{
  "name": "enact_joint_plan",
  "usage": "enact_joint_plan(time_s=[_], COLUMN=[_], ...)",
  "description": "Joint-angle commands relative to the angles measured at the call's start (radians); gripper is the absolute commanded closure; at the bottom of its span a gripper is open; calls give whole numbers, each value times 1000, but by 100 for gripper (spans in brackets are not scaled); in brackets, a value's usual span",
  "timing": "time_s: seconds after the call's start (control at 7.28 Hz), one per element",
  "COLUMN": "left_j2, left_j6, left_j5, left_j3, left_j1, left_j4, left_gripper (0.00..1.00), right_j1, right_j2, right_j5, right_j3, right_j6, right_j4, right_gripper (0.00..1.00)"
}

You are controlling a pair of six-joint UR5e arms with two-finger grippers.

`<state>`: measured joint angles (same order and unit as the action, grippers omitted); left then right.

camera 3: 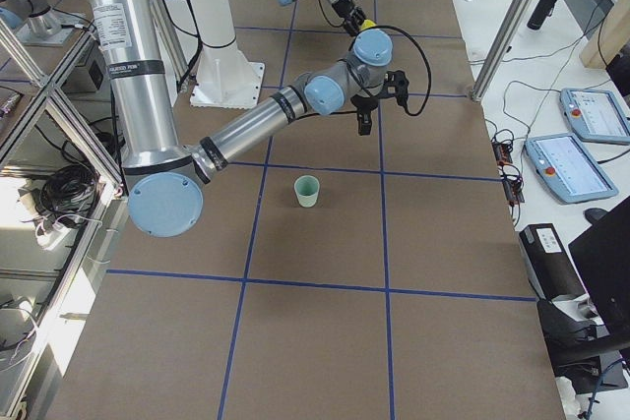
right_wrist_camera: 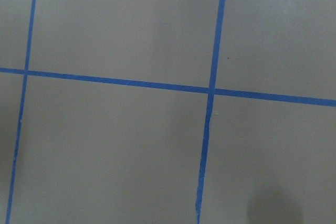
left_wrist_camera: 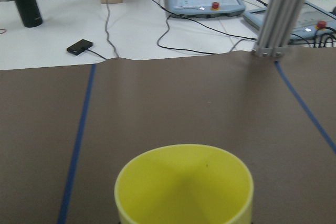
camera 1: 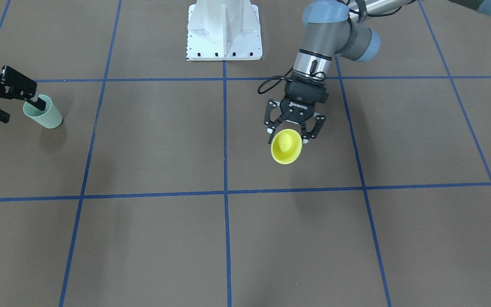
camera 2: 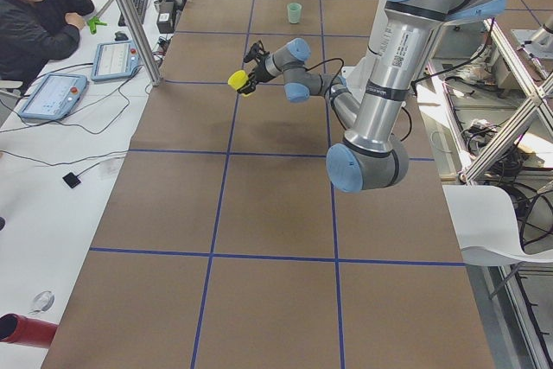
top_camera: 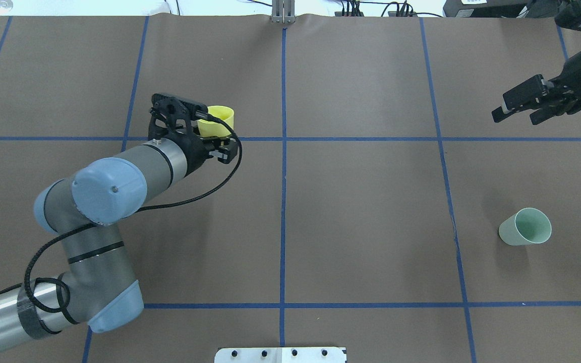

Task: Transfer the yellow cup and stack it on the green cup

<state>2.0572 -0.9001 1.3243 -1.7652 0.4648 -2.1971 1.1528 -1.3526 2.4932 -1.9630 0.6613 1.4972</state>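
Observation:
My left gripper (camera 1: pixel 289 137) is shut on the yellow cup (camera 1: pixel 286 146) and holds it above the table, tilted with its mouth facing away from the robot. The cup also shows in the overhead view (top_camera: pixel 218 121) and fills the bottom of the left wrist view (left_wrist_camera: pixel 184 187). The green cup (top_camera: pixel 525 228) stands upright on the table on the robot's right side, and also shows in the front view (camera 1: pixel 45 113). My right gripper (top_camera: pixel 515 118) is open and empty, raised well above and beyond the green cup.
Blue tape lines divide the brown table into squares. The robot's white base plate (camera 1: pixel 224 30) sits at the table's near edge. An aluminium post (left_wrist_camera: pixel 283 14), control tablets and a seated operator (camera 2: pixel 34 23) are along the far side.

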Motion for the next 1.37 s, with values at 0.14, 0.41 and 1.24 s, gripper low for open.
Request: enact_joint_plan(time_s=[0.14,0.41,1.24], left_j2=[109,129,193], left_j6=[26,190,271], left_j5=[19,32,274], left_j3=[99,200,237], left_j1=[-97,-121,-26], left_j4=[-88,-264,-369], left_gripper=[100,100,100], right_j1=[-160,-206,-260], right_j2=[254,352,398], right_j5=[-54,-66,-76], right_j3=[130,199,322], right_j6=[203,219,346], right_j4=[-6,-8,-264], right_gripper=[0,2,2])
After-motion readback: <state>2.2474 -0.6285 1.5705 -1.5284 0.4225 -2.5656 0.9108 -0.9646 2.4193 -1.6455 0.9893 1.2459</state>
